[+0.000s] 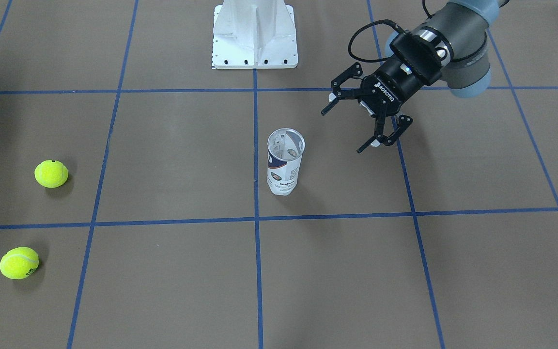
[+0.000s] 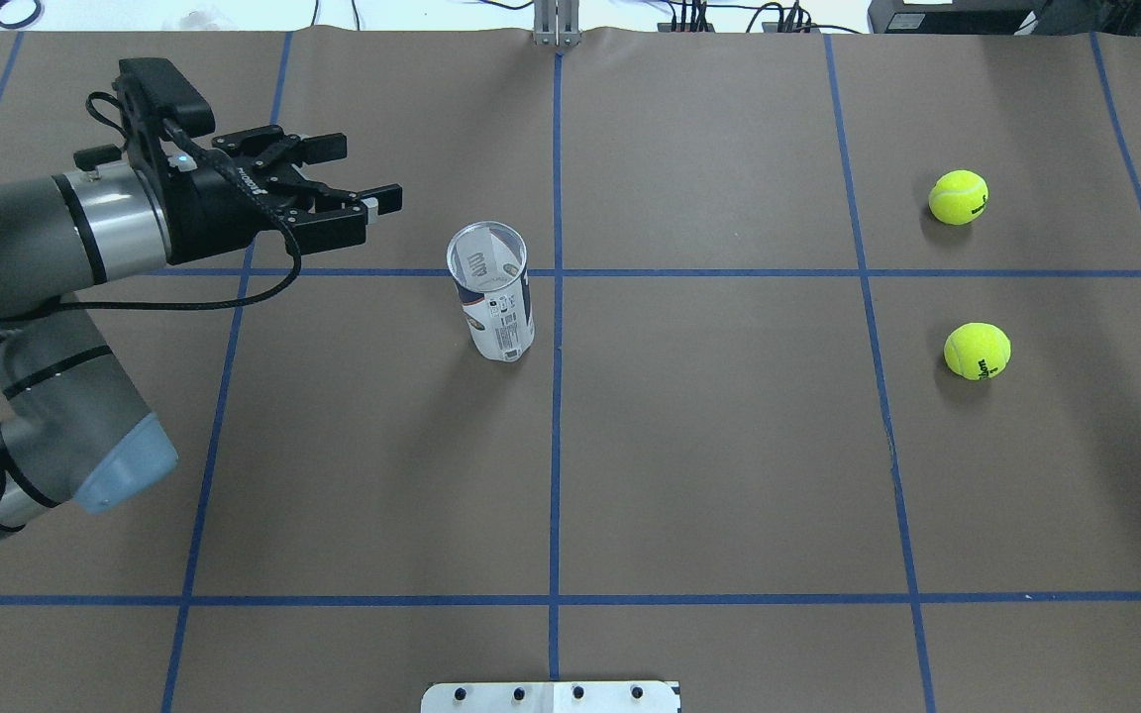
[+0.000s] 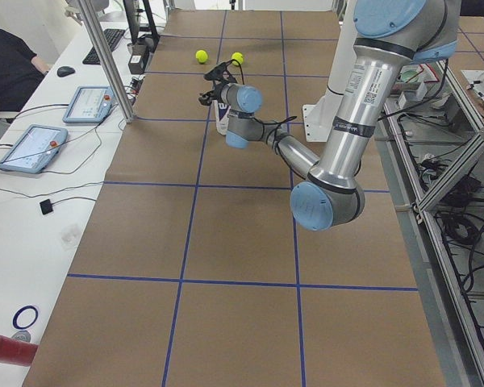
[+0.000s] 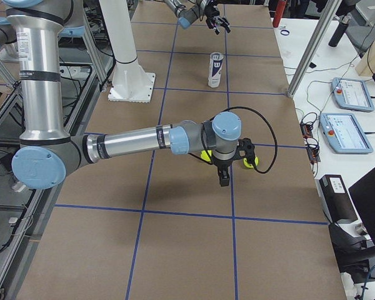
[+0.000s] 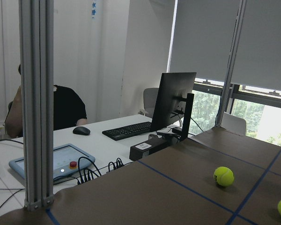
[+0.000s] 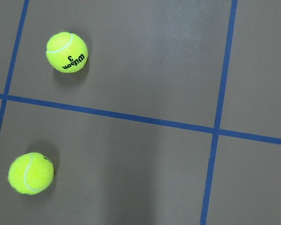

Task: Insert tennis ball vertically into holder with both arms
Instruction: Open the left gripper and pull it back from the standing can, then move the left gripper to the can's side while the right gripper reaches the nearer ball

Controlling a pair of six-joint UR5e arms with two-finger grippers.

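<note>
Holder [image 1: 285,165]: clear tube, upright, top open, white/navy label.

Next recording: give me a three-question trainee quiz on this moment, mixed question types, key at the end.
1. True or false: the clear plastic cylindrical tennis-ball can stands upright, top open.
2. How many yellow-green tennis balls lie on the brown table?
3. The left arm's black two-finger gripper has its jaws: A) open, empty; B) shut on a ball; C) shut on the can.
Key: 1 true; 2 two; 3 A.
</note>
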